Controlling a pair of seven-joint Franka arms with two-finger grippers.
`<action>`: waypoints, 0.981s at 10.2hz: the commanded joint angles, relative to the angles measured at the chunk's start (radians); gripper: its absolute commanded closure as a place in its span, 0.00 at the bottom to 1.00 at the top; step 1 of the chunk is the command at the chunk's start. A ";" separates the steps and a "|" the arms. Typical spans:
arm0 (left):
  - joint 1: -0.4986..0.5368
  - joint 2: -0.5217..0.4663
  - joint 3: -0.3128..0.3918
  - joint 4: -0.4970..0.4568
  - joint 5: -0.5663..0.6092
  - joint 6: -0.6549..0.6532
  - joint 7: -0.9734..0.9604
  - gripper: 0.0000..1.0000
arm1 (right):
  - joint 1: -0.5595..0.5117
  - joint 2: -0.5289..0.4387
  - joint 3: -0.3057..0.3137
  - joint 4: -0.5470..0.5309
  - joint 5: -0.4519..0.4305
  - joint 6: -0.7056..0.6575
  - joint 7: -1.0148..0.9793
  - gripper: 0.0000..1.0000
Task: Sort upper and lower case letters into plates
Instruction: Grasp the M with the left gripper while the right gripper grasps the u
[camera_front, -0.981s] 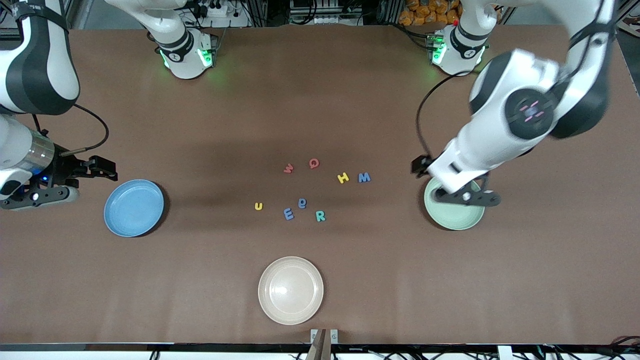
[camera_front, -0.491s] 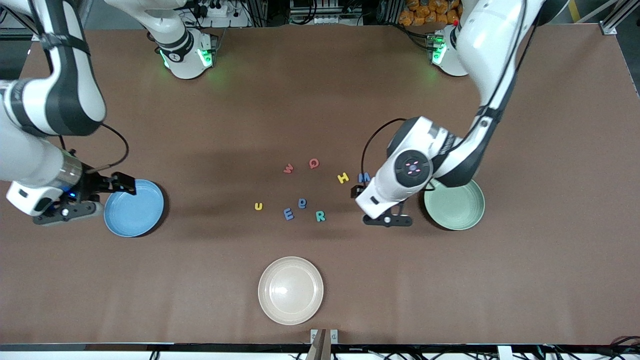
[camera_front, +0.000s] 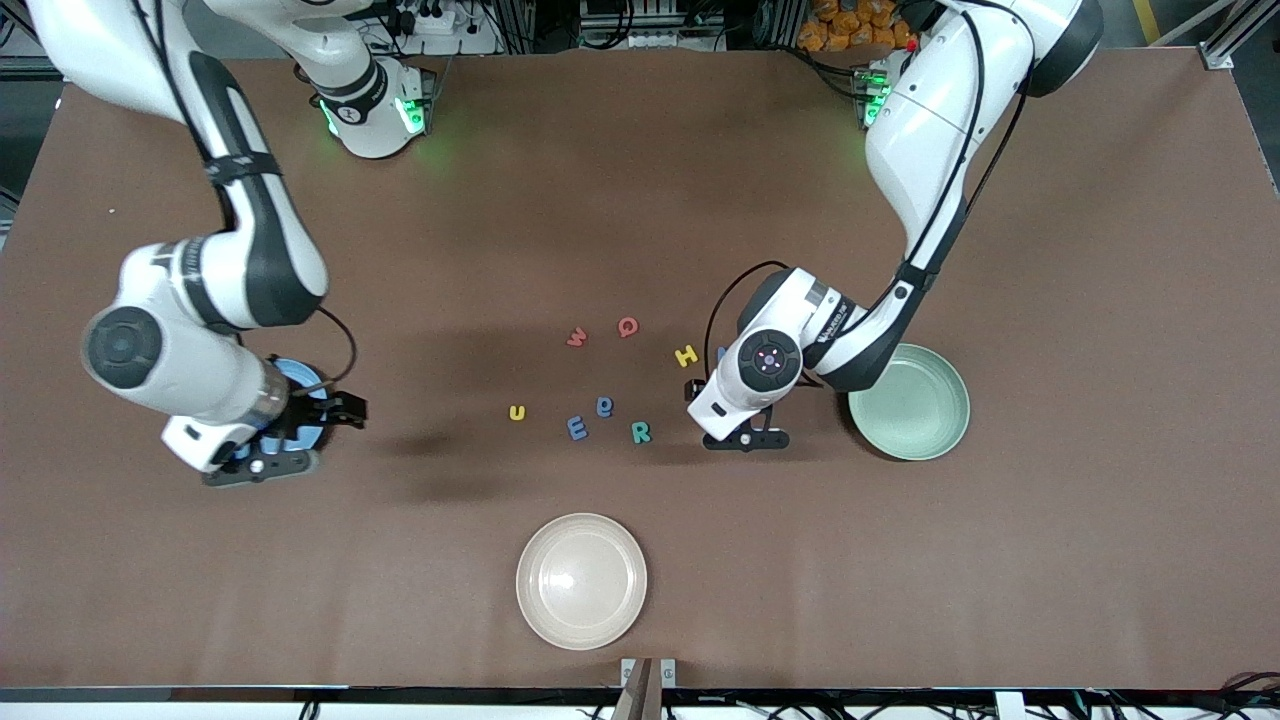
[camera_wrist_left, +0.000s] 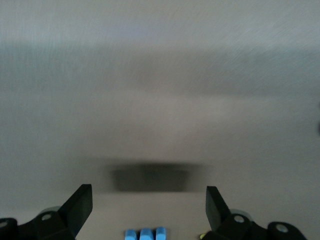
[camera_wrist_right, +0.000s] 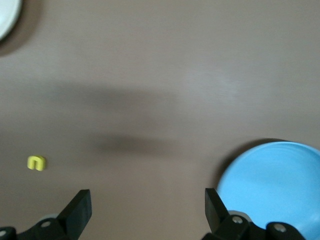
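Note:
Several small letters lie mid-table: red W (camera_front: 577, 337), red Q (camera_front: 627, 326), yellow H (camera_front: 686, 355), yellow u (camera_front: 517, 412), blue e (camera_front: 605, 405), blue E (camera_front: 577, 428), teal R (camera_front: 641, 432). The left arm hides the blue M in the front view. My left gripper (camera_front: 745, 438) is open and empty, low over the table between the R and the mint plate (camera_front: 908, 402); its wrist view (camera_wrist_left: 147, 192) shows the blue M (camera_wrist_left: 145, 234) by the jaws. My right gripper (camera_front: 262, 463) is open and empty over the edge of the blue plate (camera_front: 298, 375), which its arm mostly covers; its wrist view (camera_wrist_right: 147, 197) shows the blue plate (camera_wrist_right: 272, 185) and the u (camera_wrist_right: 36, 162).
A cream-white plate (camera_front: 581, 580) sits near the table's front edge, nearer the camera than the letters; a corner of it shows in the right wrist view (camera_wrist_right: 6, 15). The brown table (camera_front: 1050, 560) is bare beyond the mint plate, toward the left arm's end.
The left gripper moved off the mint plate to the table beside the M and R. The right gripper moved from the table's end to over the blue plate.

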 joint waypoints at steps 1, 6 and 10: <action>-0.022 -0.055 0.004 -0.085 0.071 0.006 -0.162 0.00 | 0.092 0.034 -0.005 0.021 0.010 0.024 0.144 0.00; -0.007 -0.159 -0.008 -0.271 0.059 0.105 -0.181 0.00 | 0.221 0.142 -0.005 0.013 0.010 0.137 0.337 0.00; -0.008 -0.174 -0.007 -0.341 0.060 0.217 -0.181 0.00 | 0.255 0.245 -0.005 0.013 0.012 0.217 0.477 0.00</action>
